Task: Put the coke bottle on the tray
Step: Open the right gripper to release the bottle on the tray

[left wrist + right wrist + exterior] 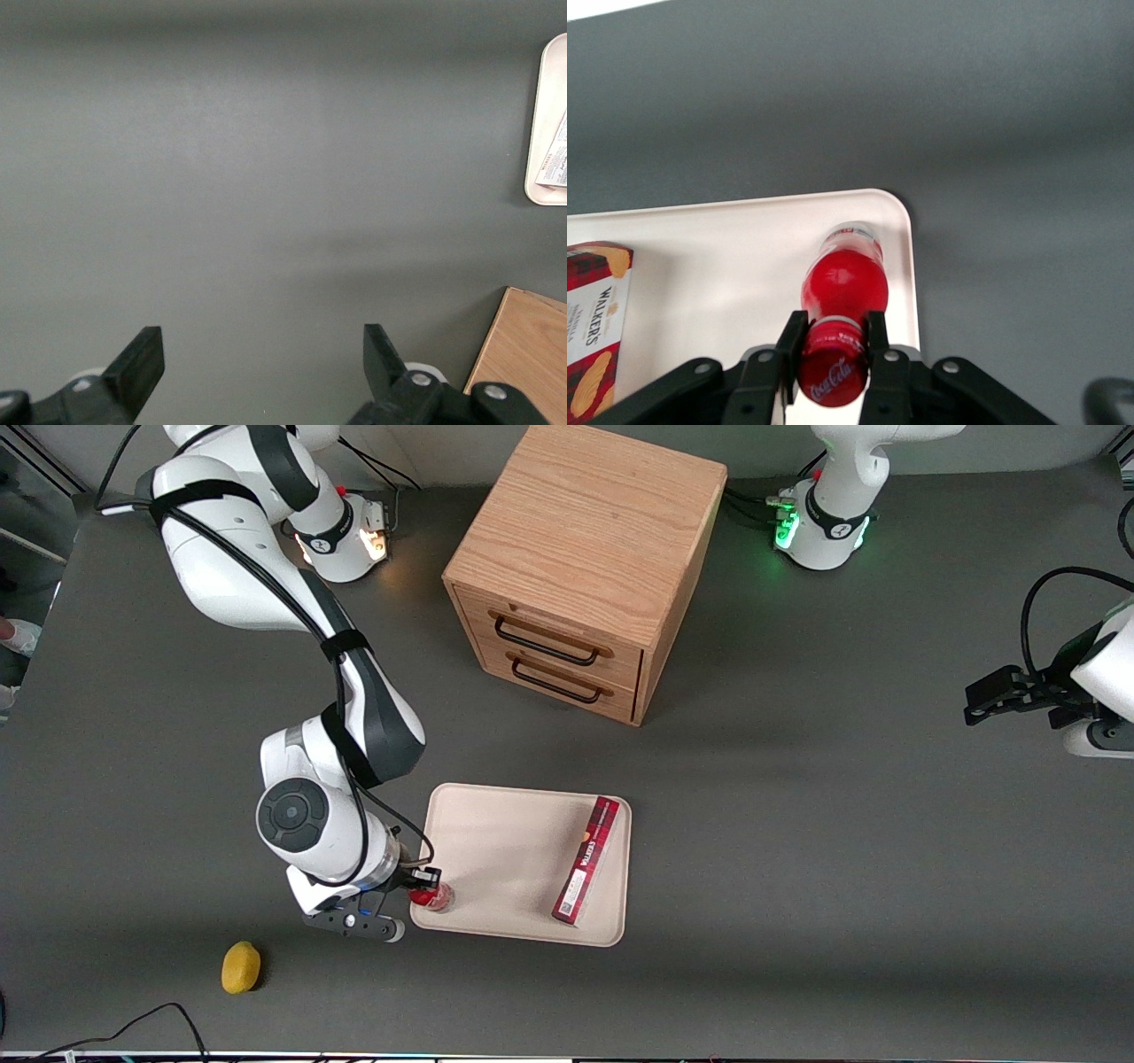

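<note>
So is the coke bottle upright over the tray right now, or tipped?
Upright: the gripper is shut on the coke bottle at its neck, cap up, clear base down over the tray corner. Whether the base touches: cannot tell.

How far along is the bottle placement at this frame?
Nearly finished. Done: the coke bottle has been carried over the tray and stands upright at the tray's corner nearest the working arm, apart from the red box also on the tray. In hand: the gripper is shut on the bottle's neck just below the cap. Left: confirm the base rests on the tray, open the fingers and lift away.
</note>
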